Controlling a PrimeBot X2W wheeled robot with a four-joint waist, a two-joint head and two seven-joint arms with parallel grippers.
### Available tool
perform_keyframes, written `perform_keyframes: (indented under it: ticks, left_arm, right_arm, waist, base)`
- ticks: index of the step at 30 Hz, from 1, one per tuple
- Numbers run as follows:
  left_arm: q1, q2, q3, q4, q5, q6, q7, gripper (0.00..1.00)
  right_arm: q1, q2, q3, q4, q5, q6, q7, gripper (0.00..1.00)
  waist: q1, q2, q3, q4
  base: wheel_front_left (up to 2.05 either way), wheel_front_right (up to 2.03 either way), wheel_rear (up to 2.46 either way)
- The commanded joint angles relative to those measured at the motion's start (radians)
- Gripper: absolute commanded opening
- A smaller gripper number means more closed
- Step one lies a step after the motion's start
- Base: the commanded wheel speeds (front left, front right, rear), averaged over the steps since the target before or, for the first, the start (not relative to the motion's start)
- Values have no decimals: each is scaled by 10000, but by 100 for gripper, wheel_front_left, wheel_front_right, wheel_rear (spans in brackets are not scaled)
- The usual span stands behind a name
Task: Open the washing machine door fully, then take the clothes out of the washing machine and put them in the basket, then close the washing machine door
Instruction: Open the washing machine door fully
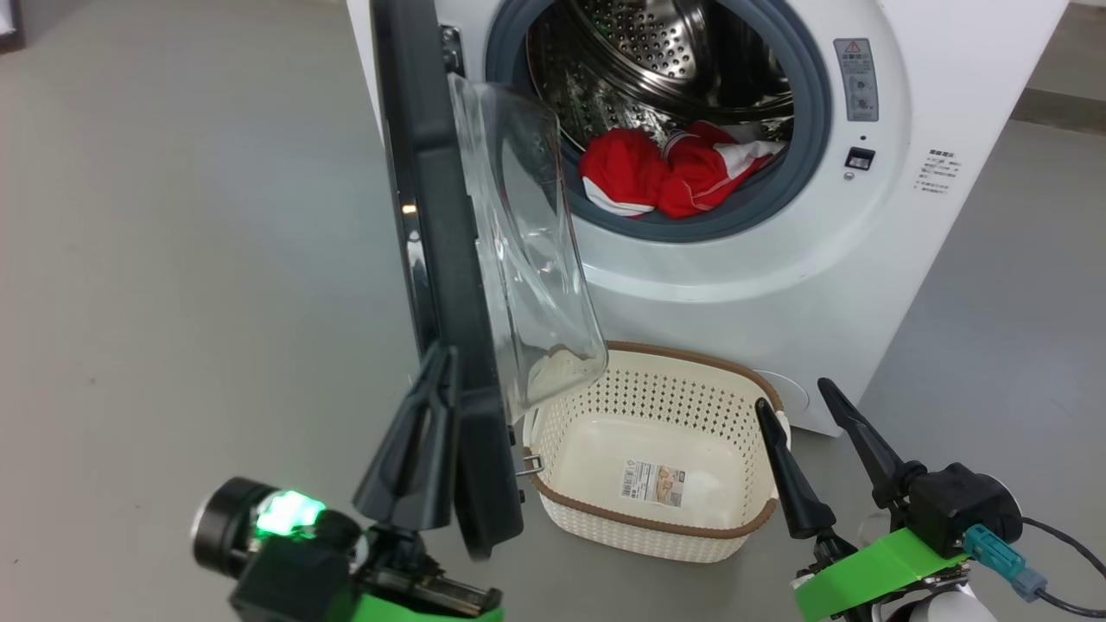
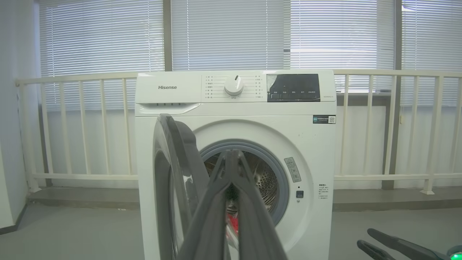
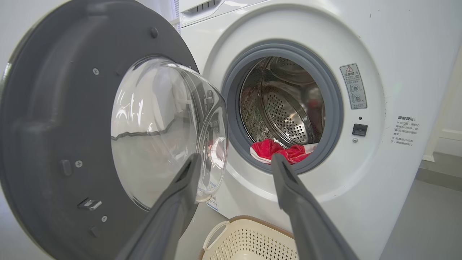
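Down at the front lip of the drum of the washing machine, the clothes lie in a red heap spread from side to side. They look soft, light and floppy, so a pinch on a bunched-up fold should lift them. The washing machine door looks hard and stiff. It stands straight up, edge toward the robot, with its glass bowl facing right above the basket. The left claw is pinched together on nothing, just beside the door's outer face. The right claw is spread apart by the basket's right rim.
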Motion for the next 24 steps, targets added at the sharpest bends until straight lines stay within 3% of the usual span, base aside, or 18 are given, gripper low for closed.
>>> perform_keyframes:
  ticks: [1,12,19,24]
  left_arm:
    - [-498,63,118,-277,-22,-112,138,0]
    - [-1215,-4,-853,1238,-1057,-765,1324,0]
    - [-1589,-20,-983,2498,-1334,-522,2432,0]
    - [-1732,-5,-851,2884,-1255,-221,2558,0]
  right_arm:
    - [-349,14,198,-209,113,63,-64,100]
    - [-479,14,204,-191,120,63,-64,100]
    - [-556,14,254,-171,157,63,-64,100]
    - [-580,14,266,-154,193,63,-64,100]
  waist:
    - [0,0,19,-69]
    - [0,0,204,-361]
    - [0,0,300,-507]
    - [0,0,323,-584]
  base:
    - [0,0,0]
    - [0,0,0]
    - [0,0,0]
    - [0,0,0]
